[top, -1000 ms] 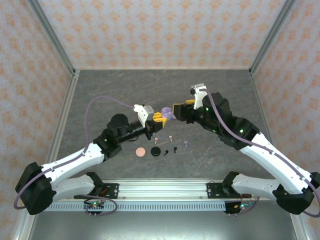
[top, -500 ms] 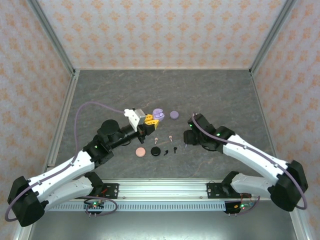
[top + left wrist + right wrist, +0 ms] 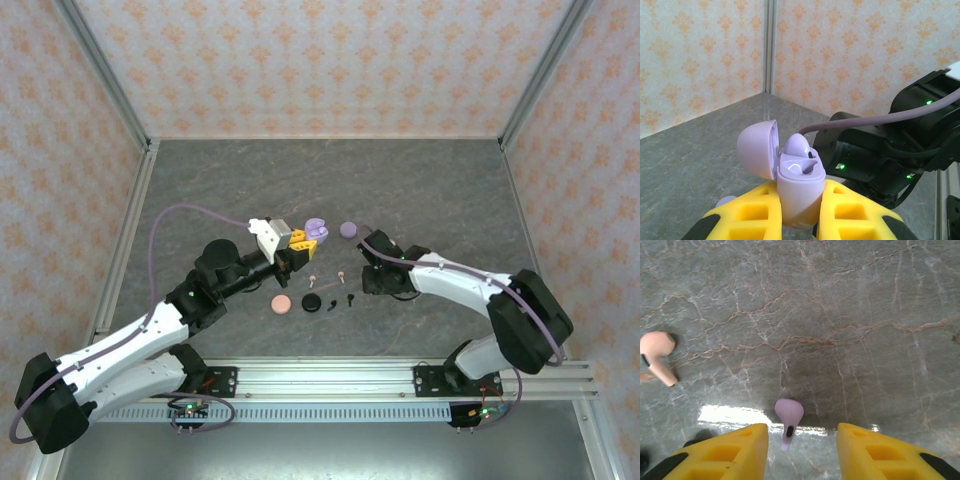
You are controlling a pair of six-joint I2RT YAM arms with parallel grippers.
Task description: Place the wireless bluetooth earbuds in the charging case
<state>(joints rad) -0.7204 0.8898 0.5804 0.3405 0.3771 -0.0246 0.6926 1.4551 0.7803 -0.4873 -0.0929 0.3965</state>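
Note:
My left gripper [image 3: 305,238] is shut on the base of a lavender charging case [image 3: 800,185], held upright above the table with its lid [image 3: 757,150] swung open. One lavender earbud [image 3: 799,145] sits in the far slot and the near slot is empty. My right gripper [image 3: 802,440] is low over the table, open, its yellow fingers [image 3: 740,450] on either side of a loose lavender earbud [image 3: 788,415] without touching it. In the top view the right gripper [image 3: 372,284] covers that earbud. Two pale pink earbuds [image 3: 313,278] and two black earbuds [image 3: 350,298] lie on the table.
A pink round case [image 3: 283,303] and a black case [image 3: 315,302] lie near the front, left of the right gripper. A lavender disc [image 3: 348,229] rests right of the held case. One pink earbud [image 3: 657,355] lies left of the right gripper.
The right arm left the held case and came down to the table over the lavender earbud, its jaws narrowing. The left arm drew back slightly with the case, then held still.

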